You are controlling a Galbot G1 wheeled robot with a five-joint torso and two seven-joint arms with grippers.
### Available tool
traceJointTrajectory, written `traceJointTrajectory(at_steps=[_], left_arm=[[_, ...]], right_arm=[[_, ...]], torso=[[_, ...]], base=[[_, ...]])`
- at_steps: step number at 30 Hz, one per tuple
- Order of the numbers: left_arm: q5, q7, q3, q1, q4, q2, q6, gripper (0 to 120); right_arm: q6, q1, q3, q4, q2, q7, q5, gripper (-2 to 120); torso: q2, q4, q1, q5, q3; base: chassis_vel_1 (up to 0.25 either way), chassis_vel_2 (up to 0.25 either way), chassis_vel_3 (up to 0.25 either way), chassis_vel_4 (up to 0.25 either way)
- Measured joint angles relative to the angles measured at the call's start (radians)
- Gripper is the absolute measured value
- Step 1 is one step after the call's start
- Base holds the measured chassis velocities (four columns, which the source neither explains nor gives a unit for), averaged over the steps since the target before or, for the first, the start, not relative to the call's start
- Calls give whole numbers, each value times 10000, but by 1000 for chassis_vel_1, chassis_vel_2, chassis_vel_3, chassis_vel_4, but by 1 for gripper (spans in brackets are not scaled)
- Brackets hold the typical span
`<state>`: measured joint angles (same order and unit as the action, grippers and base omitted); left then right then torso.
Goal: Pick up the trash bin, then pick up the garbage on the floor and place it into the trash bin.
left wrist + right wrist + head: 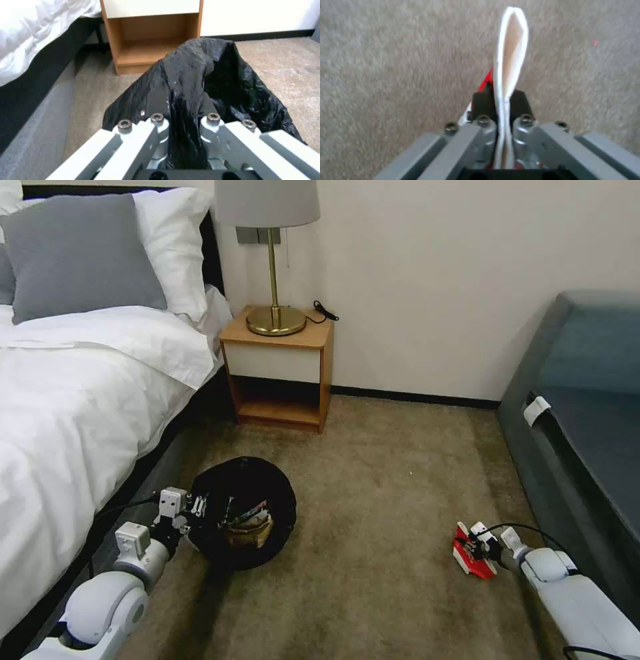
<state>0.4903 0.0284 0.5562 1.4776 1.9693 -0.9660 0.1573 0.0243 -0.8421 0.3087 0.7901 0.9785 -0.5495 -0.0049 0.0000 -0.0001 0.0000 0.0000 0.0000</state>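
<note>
The trash bin, lined with a crinkled black bag, hangs just off the floor beside the bed. My left gripper is shut on its near rim; in the left wrist view the black bag is pinched between the fingers. Tan and coloured garbage lies inside the bin. To the right, my right gripper is shut on a crushed red-and-white packet low over the carpet. The right wrist view shows the packet's white edge clamped between the black pads.
A bed with white linen runs along the left. A wooden nightstand with a brass lamp stands against the back wall. A dark grey sofa lines the right side. Open carpet lies between both arms.
</note>
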Motion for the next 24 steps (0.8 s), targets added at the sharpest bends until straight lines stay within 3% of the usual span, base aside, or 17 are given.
traceJointTrajectory(at_steps=[4,19,24], left_arm=[[-62,-12,1,66,66,-53,-17,7],[-388,-226,-80,295,629,-262,33,7],[-545,-327,-225,332,687,-450,42,7]], right_arm=[[62,-143,141,411,-26,-9,185,0],[-64,-1125,241,4706,-178,565,1842,0],[-91,-1199,-87,6010,102,889,2987,0]], torso=[[0,2,0,0,0],[0,1,0,-1,0],[0,3,0,-1,0]], base=[[0,0,0,0],[0,0,0,0],[0,0,0,0]])
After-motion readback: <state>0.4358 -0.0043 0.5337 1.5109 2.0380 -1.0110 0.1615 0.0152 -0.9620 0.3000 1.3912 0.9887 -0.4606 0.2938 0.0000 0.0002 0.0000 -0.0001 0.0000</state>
